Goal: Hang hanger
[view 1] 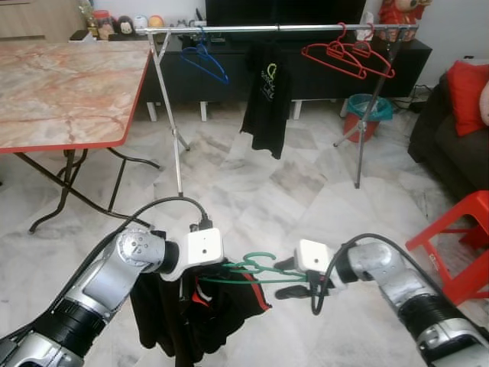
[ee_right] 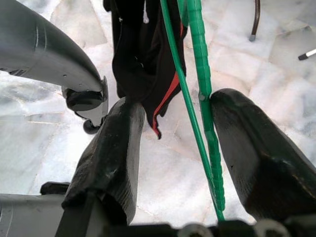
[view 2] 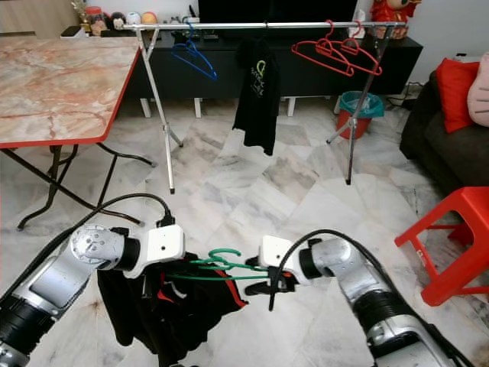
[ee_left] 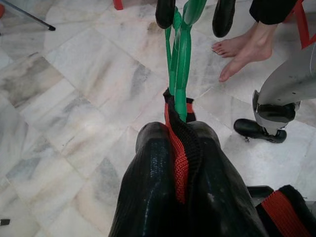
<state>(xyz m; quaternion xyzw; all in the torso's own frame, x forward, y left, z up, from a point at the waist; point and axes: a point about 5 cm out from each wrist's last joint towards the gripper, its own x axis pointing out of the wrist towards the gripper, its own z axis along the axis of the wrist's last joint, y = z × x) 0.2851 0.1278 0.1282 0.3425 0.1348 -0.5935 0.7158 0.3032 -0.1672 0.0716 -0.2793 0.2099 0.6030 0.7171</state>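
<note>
Left wrist view: my left tool [ee_left: 180,148] is clenched on the green hanger [view 1: 256,269] and black shirt [view 1: 221,310]. My right tool [ee_right: 173,148] is released around the hanger's other end, low above the floor, well short of the rail [view 1: 275,28].

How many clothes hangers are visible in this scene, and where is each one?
4, perhaps more: a blue hanger and two red hangers on the rail, and a green hanger between both grippers. The hung shirt may hide another.
</note>
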